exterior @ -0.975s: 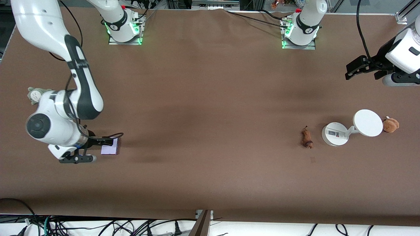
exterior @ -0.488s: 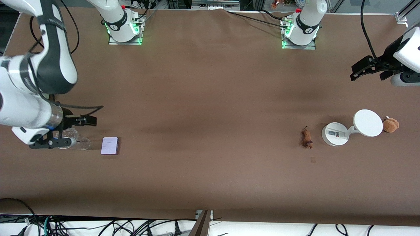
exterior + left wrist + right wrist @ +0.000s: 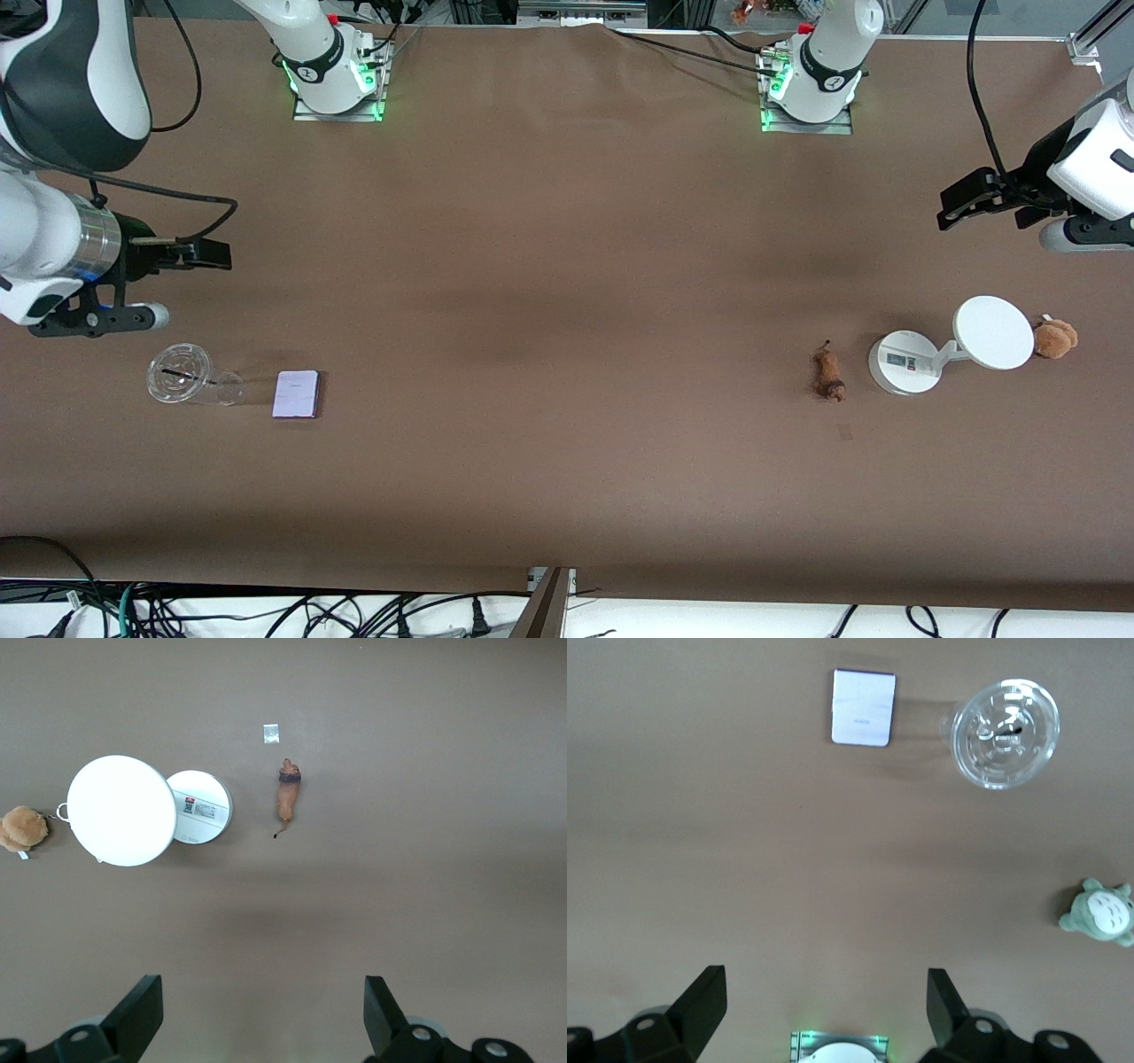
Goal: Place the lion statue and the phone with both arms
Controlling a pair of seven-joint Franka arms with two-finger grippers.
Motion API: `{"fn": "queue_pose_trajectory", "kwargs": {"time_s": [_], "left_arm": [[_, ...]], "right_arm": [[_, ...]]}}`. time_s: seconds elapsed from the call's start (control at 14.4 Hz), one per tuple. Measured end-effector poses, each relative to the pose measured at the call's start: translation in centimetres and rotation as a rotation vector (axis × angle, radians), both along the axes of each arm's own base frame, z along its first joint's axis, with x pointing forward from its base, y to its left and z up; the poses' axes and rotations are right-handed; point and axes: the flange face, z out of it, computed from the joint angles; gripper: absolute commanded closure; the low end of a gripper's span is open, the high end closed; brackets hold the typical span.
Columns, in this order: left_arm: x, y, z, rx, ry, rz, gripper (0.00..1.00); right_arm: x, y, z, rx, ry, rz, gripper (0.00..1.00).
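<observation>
The phone (image 3: 296, 393), a flat pale lavender rectangle, lies on the table toward the right arm's end and also shows in the right wrist view (image 3: 864, 707). My right gripper (image 3: 199, 255) is open and empty, raised over the table; its jaws stand wide in its wrist view (image 3: 827, 1014). The lion statue (image 3: 829, 373), small and orange-brown, lies on the table toward the left arm's end and shows in the left wrist view (image 3: 288, 797). My left gripper (image 3: 983, 204) is open and empty, raised over bare table (image 3: 264, 1019), apart from the statue.
A clear cup (image 3: 182, 377) stands upright beside the phone (image 3: 1005, 734). A white stand with a disc (image 3: 994, 332) stands beside the statue, a brown plush (image 3: 1054, 338) next to it. A grey-green plush (image 3: 1099, 914) sits near the table's end.
My right gripper has risen away from the table, uncovering the clear cup. The phone stays flat on the table. The left gripper has barely shifted.
</observation>
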Motion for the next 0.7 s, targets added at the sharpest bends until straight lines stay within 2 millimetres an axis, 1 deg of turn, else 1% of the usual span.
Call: {"fn": "queue_pose_trajectory", "kwargs": {"time_s": [0.21,0.42,0.49,0.63,0.7], "left_arm": [[0.0,0.4,0.0,0.003,0.0,0.012,0.0],[0.2,2.2,-0.2,0.004,0.003,0.046,0.0],[0.2,2.5,-0.2,0.004,0.004,0.051,0.0],[0.2,2.4,-0.2,0.004,0.004,0.049,0.0],[0.2,2.3,-0.3,0.004,0.005,0.049,0.0]], "right_arm": [[-2.1,0.1,2.3,0.006,-0.033,0.005,0.0],[-5.1,0.1,6.5,0.019,-0.144,0.012,0.0],[-6.1,0.0,7.8,0.022,-0.173,0.012,0.0],[-7.9,-0.4,10.1,0.015,-0.208,0.014,0.0],[-8.6,-0.5,10.7,0.003,-0.206,0.017,0.0]]}}
